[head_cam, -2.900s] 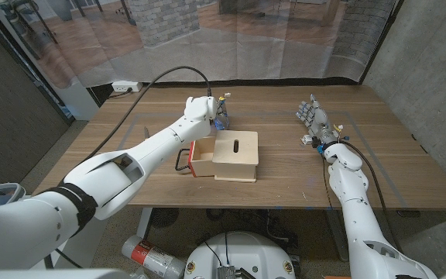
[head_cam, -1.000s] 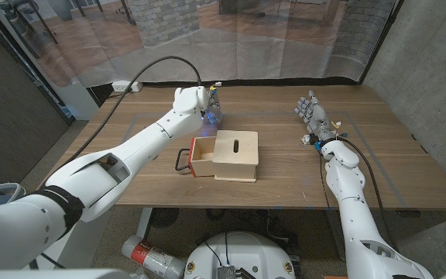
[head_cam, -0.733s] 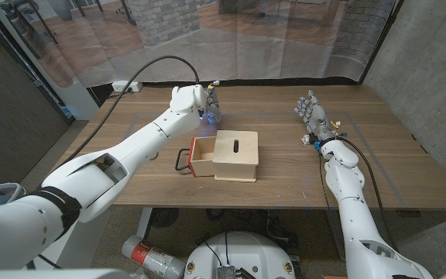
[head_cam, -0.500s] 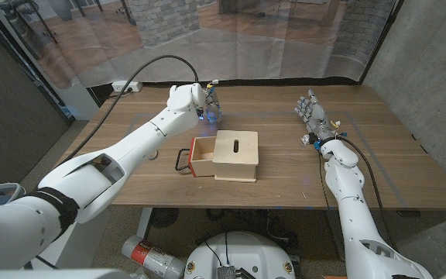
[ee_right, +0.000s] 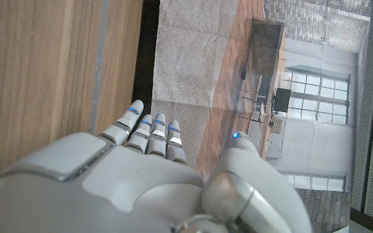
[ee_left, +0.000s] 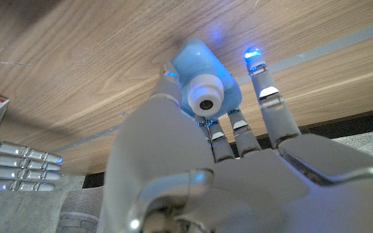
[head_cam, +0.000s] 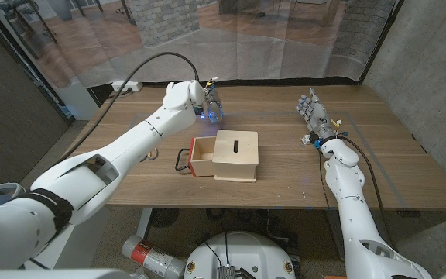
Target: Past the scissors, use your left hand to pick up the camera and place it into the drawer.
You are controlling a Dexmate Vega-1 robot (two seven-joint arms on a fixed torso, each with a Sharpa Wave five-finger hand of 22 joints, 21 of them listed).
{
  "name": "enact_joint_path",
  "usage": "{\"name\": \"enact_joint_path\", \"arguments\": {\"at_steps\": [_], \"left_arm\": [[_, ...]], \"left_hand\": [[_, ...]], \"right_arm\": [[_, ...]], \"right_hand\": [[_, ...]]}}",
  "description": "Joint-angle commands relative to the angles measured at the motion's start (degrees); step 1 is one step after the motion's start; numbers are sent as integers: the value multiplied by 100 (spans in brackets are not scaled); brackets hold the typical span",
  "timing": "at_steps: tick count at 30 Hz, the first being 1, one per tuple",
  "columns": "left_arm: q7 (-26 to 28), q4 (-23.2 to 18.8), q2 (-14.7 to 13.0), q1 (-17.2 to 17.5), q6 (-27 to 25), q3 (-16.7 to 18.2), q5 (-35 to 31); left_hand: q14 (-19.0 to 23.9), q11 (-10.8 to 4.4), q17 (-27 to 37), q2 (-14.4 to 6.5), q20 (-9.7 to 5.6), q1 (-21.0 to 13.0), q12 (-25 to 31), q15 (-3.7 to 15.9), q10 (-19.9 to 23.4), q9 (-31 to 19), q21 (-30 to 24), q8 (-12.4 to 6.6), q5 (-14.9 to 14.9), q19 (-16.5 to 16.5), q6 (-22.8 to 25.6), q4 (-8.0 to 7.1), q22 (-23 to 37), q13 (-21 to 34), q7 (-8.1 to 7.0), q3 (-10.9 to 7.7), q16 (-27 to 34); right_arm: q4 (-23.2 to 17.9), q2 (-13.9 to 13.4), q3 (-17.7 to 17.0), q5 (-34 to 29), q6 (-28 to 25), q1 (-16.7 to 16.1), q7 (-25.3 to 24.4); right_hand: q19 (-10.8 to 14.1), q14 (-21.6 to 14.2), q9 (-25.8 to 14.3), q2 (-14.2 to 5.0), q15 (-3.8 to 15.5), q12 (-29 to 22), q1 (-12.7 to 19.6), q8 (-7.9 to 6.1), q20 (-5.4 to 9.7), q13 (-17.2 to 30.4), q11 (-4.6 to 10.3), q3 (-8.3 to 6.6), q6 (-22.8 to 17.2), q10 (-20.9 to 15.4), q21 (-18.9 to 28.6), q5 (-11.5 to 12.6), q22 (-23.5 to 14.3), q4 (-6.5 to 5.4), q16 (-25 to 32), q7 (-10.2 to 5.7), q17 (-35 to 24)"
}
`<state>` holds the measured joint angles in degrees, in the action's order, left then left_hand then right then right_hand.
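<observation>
The left robot hand (head_cam: 194, 96) sits at the far side of the table (head_cam: 285, 170), beyond the wooden drawer unit (head_cam: 225, 155). In the left wrist view, its fingers (ee_left: 264, 103) reach past a small light-blue camera (ee_left: 206, 94), whose round lens faces back toward the wrist. The camera is held between the thumb and fingers.

Over the last three seconds, the left hand has risen at the table's far side, lifting the camera. The approach therefore appears complete, with the grasp made and the camera held off the table.

The drawer (head_cam: 201, 157) stands pulled open toward the robot's left, its black handle (head_cam: 182, 160) exposed, ready to receive the camera. The scissors cannot be identified with confidence.

The right robot hand (head_cam: 312, 115) has stayed near the table's right side, fingers extended and holding nothing.
</observation>
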<state>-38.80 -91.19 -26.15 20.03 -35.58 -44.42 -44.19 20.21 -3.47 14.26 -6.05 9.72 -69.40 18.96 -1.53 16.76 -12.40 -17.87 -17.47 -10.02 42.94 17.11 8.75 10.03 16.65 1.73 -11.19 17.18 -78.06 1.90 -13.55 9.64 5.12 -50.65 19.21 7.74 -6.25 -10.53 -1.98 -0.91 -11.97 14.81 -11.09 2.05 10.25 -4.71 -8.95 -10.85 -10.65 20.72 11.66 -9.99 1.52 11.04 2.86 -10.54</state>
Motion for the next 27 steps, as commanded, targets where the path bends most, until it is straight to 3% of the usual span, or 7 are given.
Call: {"name": "enact_joint_path", "arguments": {"at_steps": [1, 27], "left_arm": [[-354, -493, -217, 144, -91, 121, -80], [-499, -1174, -496, 403, -24, 345, -106]], "left_hand": [[352, -7, 14, -35, 3, -20, 18, 266, 55, -14, 17, -35, -15, 7, 71, -108, 20, 34, 15, -135, -12], [401, 3, 15, -29, -11, -27, 1, 278, 108, -20, 61, -29, -13, 34, 127, -115, 23, 68, 24, -153, -38]], "right_arm": [[-95, 16, -34, 24, 32, -70, -53], [-251, 39, 18, -18, 9, -139, -142]], "right_hand": [[36, -37, -27, -62, -11, -10, 23, -7, 55, 32, 3, -4, -51, -53, -42, -15, -28, 20, -10, -1, -6], [62, -47, -27, -68, -11, -11, 16, -7, 59, 32, 5, 2, -50, -63, -88, -16, -30, 32, -10, -3, -6]]}}
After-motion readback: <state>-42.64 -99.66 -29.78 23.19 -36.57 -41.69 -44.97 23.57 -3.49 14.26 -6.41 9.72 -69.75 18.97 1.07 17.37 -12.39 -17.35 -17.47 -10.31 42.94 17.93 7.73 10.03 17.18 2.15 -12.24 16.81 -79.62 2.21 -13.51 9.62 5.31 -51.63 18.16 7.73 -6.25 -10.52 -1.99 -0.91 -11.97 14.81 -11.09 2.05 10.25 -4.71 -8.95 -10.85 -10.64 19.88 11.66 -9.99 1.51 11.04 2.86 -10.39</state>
